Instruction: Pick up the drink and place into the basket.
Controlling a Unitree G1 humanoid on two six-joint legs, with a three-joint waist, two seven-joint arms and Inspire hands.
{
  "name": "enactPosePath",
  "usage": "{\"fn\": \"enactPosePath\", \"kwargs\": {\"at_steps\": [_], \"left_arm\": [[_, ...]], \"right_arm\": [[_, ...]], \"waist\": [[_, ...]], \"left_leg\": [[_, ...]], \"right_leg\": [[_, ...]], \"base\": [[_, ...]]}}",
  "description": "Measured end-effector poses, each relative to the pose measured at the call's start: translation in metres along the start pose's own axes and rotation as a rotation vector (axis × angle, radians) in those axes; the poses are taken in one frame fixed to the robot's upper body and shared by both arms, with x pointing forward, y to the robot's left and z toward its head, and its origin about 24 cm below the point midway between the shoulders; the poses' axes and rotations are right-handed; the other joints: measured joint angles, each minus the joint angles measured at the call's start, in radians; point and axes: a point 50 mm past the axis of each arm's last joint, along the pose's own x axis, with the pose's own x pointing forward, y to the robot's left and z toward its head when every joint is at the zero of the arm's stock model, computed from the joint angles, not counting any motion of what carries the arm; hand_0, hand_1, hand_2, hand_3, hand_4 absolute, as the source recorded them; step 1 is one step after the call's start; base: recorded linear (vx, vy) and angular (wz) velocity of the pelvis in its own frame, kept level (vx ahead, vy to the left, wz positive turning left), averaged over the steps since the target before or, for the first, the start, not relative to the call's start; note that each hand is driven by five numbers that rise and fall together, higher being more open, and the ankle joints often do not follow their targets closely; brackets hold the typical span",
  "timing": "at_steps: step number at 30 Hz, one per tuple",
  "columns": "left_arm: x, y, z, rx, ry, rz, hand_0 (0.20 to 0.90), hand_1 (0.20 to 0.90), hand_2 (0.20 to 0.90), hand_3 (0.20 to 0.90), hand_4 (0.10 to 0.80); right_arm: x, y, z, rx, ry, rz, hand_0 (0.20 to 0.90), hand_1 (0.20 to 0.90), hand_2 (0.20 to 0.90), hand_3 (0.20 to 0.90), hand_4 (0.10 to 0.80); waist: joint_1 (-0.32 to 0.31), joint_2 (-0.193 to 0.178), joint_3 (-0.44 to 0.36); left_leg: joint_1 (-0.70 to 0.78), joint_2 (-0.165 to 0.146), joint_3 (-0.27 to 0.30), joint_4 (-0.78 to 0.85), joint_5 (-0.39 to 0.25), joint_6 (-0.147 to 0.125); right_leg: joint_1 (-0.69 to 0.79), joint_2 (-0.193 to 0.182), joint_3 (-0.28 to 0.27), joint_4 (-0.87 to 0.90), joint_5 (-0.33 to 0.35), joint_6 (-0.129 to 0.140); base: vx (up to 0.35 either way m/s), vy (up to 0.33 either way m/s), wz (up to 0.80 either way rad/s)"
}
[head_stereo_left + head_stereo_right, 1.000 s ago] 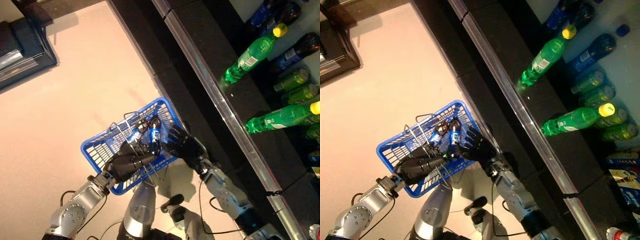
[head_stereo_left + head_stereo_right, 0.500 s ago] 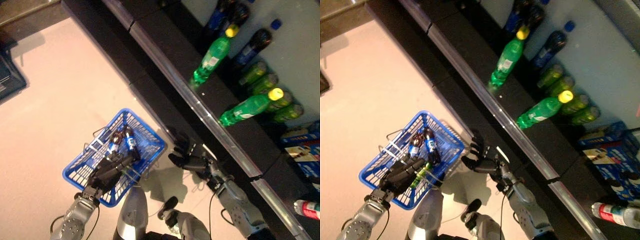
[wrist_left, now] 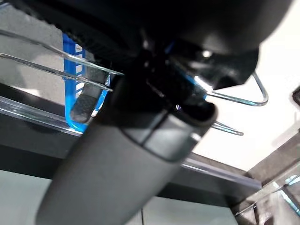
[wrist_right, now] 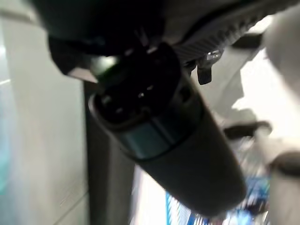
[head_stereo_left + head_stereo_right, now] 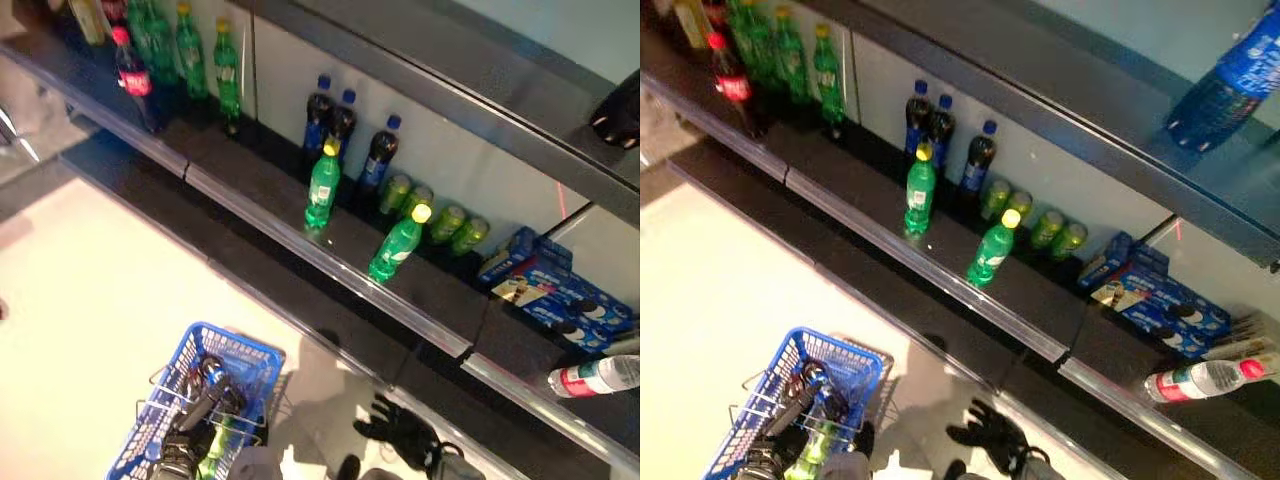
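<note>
The right robot hand [image 5: 400, 435] is hanging low over the pale floor [image 5: 80, 290] just in front of the shelf base, its dark fingers spread apart and holding nothing. The left robot hand [image 5: 190, 432] is holding the blue basket [image 5: 245, 352], and its fingers are closed on the wire handles [image 3: 56, 63]. The basket is a blue plastic lattice with two thin metal loop handles, and it is hanging from the left hand above the floor. Inside it, a green drink bottle [image 5: 812, 447] is lying beside the left hand, with dark bottles showing near the far wall. Beyond the basket, a long dark shelf [image 5: 300, 200] with a shiny metal edge is carrying the remaining drinks. Two green bottles with yellow caps [image 5: 322, 190] are standing near its front edge, three dark bottles with blue caps [image 5: 345, 125] are standing behind them, and four green cans [image 5: 432, 215] are lying in a row. Further left, green bottles and a red-capped cola bottle [image 5: 132, 80] are standing upright.
</note>
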Motion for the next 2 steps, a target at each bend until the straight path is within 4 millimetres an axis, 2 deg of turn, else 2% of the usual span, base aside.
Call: {"fn": "enactPosePath", "kwargs": {"at_steps": [1,2], "left_arm": [[-0.0017,0.0072,-0.0049,-0.018,0.01,0.055,0.3,0.3,0.3,0.2,0.1],[-0.0024,0.0099,-0.0063,-0.024,0.012,0.068,0.3,0.3,0.3,0.2,0.1]], "right_arm": [[-0.0021,-0.0036,-0.0127,-0.015,0.041,-0.036,0.9,0.9,0.9,0.9,0.8],[-0.0026,-0.0049,-0.0168,-0.016,0.051,-0.049,0.9,0.9,0.9,0.9,0.8]], "waist": [[-0.005,0.012,-0.024],[-0.007,0.016,-0.033]], "left_leg": [[0.001,0.0,0.005,-0.006,-0.005,-0.001],[0.002,0.0,0.005,-0.006,-0.005,-0.001]], "right_leg": [[0.002,-0.001,0.001,-0.004,0.0,0.0],[0.002,0.0,0.002,-0.006,0.0,0.001]], "base": [[0.044,0.044,-0.02],[0.032,0.031,-0.05]]}}
